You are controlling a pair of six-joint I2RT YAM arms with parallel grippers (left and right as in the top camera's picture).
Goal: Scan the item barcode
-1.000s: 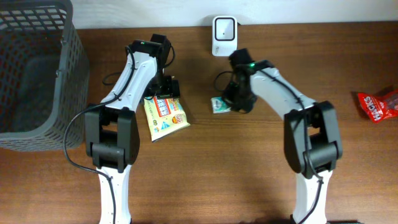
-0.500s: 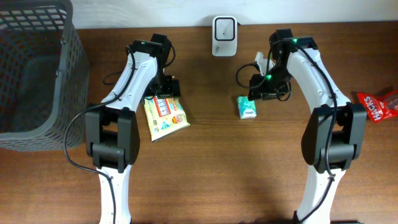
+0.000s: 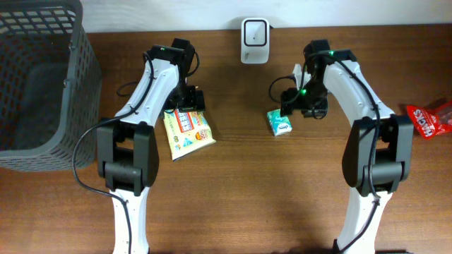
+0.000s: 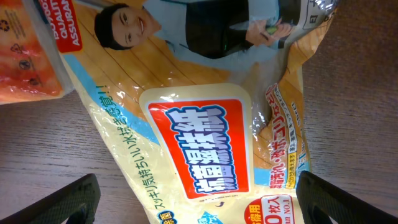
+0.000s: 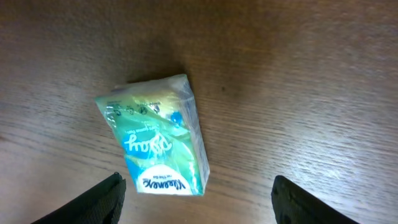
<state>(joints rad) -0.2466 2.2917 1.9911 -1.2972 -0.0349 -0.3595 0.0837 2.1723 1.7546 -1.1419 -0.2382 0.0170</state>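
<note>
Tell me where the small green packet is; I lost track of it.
Overhead, the green packet lies on the table right of centre, below the white scanner, just beside the open right hand.

The overhead view is lit evenly and softly; the wooden surface [image 3: 233, 183] is rendered sharp, with only faint shadows. In the left wrist view, white glare is caught on the crinkled film of the pack of wet wipes. In the right wrist view, the green packet [image 5: 158, 137] is slightly soft, and the fingers [image 5: 102, 200] of the right gripper [image 5: 196, 202] are blurred at the lower corners.
</note>
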